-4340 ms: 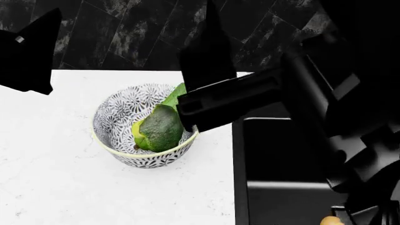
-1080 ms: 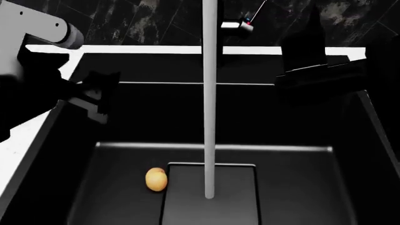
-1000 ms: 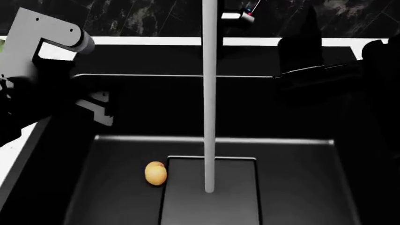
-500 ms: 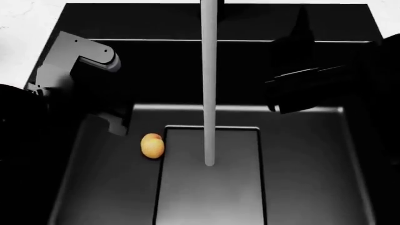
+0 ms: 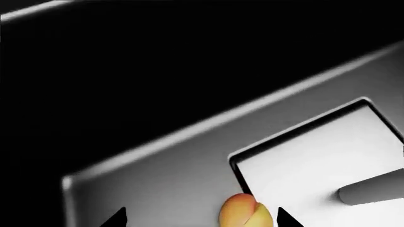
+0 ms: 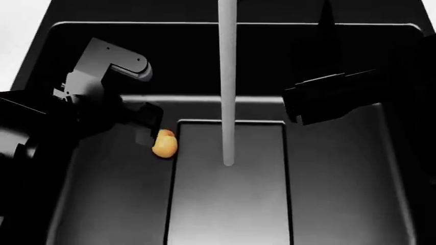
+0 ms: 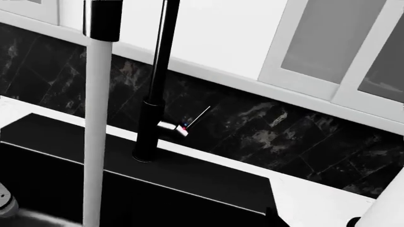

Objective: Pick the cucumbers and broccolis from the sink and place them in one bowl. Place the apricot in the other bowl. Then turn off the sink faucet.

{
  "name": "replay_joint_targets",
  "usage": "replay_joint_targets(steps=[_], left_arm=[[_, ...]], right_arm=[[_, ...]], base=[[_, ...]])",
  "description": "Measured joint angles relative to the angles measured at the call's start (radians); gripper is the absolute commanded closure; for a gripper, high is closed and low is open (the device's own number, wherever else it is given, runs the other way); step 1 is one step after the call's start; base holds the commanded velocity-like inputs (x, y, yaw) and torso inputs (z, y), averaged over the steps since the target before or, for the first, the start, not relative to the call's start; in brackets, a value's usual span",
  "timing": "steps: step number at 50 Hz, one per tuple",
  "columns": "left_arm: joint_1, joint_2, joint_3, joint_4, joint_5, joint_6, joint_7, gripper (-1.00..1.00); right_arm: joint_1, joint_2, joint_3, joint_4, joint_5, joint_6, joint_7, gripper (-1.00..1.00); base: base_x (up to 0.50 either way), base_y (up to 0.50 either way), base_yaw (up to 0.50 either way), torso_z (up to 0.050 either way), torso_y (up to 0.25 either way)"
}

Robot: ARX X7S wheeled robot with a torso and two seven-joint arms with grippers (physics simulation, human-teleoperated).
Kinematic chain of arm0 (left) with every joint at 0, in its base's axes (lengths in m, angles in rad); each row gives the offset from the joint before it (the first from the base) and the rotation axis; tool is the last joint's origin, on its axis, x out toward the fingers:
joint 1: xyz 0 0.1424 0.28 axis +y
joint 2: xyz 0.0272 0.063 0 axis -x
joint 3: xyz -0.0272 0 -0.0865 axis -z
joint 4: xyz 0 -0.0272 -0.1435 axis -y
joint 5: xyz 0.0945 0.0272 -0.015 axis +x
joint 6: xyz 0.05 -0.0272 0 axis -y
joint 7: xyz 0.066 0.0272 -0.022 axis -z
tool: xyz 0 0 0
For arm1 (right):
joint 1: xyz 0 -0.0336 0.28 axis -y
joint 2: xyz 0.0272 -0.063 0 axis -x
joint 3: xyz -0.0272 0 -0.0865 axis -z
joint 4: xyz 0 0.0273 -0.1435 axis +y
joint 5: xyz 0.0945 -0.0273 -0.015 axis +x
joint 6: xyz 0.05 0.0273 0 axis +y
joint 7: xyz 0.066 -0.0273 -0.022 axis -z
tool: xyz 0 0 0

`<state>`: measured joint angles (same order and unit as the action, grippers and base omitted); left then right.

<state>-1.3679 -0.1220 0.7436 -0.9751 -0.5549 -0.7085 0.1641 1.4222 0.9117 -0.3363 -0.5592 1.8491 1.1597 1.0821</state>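
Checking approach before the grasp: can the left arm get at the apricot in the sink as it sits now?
Probably yes. The left gripper hangs just over the apricot on the sink floor; its fingertips flank the fruit, nothing between. The water stream falls clear to one side.

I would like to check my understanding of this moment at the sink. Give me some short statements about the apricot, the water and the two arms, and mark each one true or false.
1. The apricot lies on the sink floor. True.
2. The water stream is running from the faucet. True.
3. The left gripper holds the apricot lifted above the sink. False: the apricot rests on the floor, with the fingertips either side of it in the left wrist view, not yet closed.
4. The right gripper is down at the apricot. False: it hangs on the other side of the stream, well away from the fruit.
5. Broccoli lies in the sink. False: only the apricot shows there.
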Motion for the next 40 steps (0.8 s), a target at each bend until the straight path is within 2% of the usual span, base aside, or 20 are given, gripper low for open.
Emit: replay_joint_targets(steps=[4,11,21,27,40], left_arm=[[-0.001,0.004,0.005,0.004,0.001,-0.002,0.001,-1.0],[-0.008,0.005,0.01,0.028,-0.004,-0.013,0.006,-1.0],[-0.041,0.053,0.039,-0.087,0.0,0.047,0.04,-1.0],[-0.06,0.075,0.134,-0.155,-0.084,0.097,0.04,-1.0],[-0.094,0.094,0.343,-0.252,-0.29,0.178,0.029,-1.0]], right_arm=[[0.008,0.002,-0.003,0.001,0.006,0.0,0.003,-1.0],[0.032,-0.002,-0.013,0.006,0.017,0.004,0.008,-1.0],[0.048,-0.005,-0.021,0.009,0.024,0.004,0.009,-1.0],[0.054,-0.002,-0.023,0.009,0.029,0.003,0.011,-1.0],[0.059,0.002,-0.028,0.004,0.039,-0.001,0.014,-1.0]], base=[[0.0,0.0,0.0,0.031,-0.2],[0.0,0.0,0.0,0.003,-0.008],[0.0,0.0,0.0,0.0,0.0],[0.0,0.0,0.0,0.007,-0.036],[0.0,0.0,0.0,0.036,-0.137]])
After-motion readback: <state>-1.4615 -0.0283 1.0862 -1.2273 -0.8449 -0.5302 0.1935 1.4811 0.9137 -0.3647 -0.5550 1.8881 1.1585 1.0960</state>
